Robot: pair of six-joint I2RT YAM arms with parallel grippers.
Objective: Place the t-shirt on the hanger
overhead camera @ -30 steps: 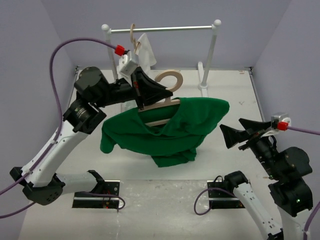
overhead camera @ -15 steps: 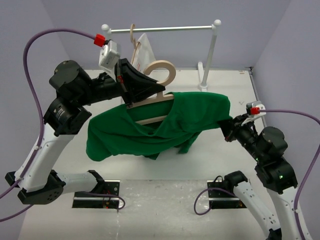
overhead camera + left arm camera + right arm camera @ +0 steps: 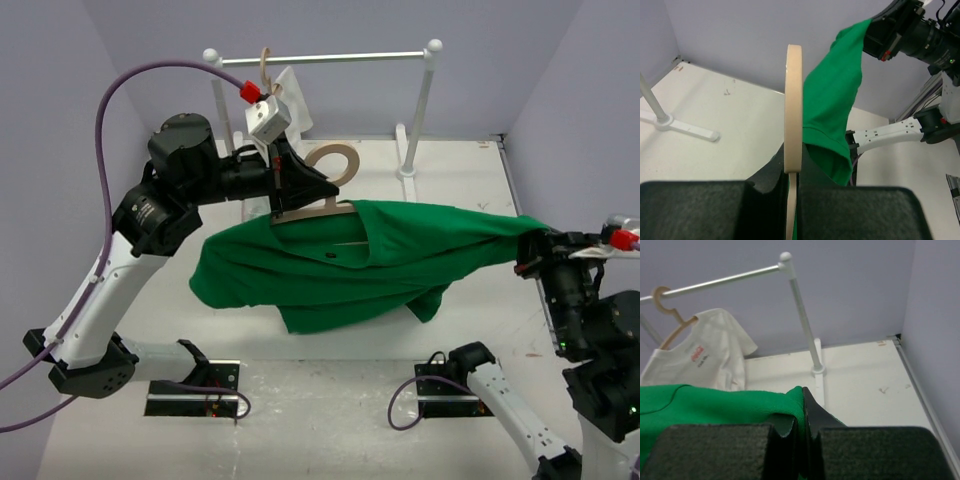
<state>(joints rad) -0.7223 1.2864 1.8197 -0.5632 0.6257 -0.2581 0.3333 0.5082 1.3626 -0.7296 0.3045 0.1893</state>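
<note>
The green t-shirt (image 3: pixel 350 265) hangs in the air, draped over the light wooden hanger (image 3: pixel 335 160), whose hook and left shoulder stick out above the cloth. My left gripper (image 3: pixel 300 188) is shut on the hanger just below the hook. In the left wrist view the hook (image 3: pixel 793 100) stands edge-on between the black fingers (image 3: pixel 715 210), with the t-shirt (image 3: pixel 832 110) behind it. My right gripper (image 3: pixel 530 255) is shut on the t-shirt's right edge and holds it stretched out to the right. In the right wrist view the cloth (image 3: pixel 715 402) is pinched in the gripper (image 3: pixel 802 412).
A white clothes rail (image 3: pixel 330 58) on two posts stands at the back, its right post's foot (image 3: pixel 408 170) on the table. A white shirt (image 3: pixel 290 95) on another wooden hanger hangs at its left end. Purple walls close in on both sides.
My right gripper has shut on the t-shirt's right edge and pulled it to the right, stretching the cloth. The left arm is back almost where it was with the hanger, which it still holds.
</note>
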